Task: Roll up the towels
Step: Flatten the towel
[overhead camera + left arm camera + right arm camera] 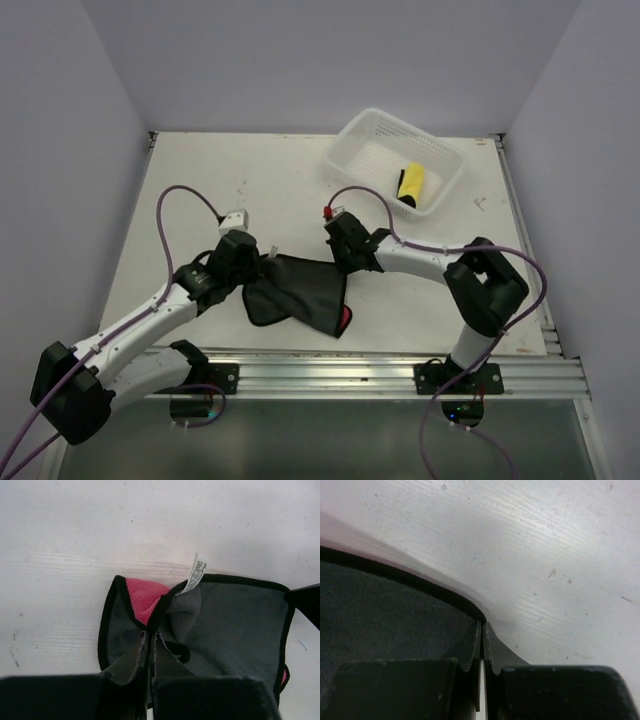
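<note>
A white plastic basket [350,133] with latticed walls sits at the far right of the table [250,170]. Inside it lies a yellow roll [411,186] of cloth with a black end. Nothing lies between the basket and the towel [295,290], which is spread nearer the arms' bases than the basket and to its left. Only the right arm's white forearm and a purple cable [365,192] cross the space just near of the basket.

The towel's long axis runs across the table, from the left gripper [252,268] towards the basket's side, where the right gripper [338,262] meets its far corner. The body of the cloth sags away from the basket towards the metal rail [330,370].

It is soft dark-grey pile with a black stitched hem and a pink reverse, which shows where the edge folds over and at the corner nearest the metal rail. A white label [196,572] stands up from the hem.

The left gripper [150,637] is pinched tight on a bunched fold of the hem. The right gripper [482,627] is also closed to a sliver — the curved hem runs straight into its tips, so it seems to nip that corner.
</note>
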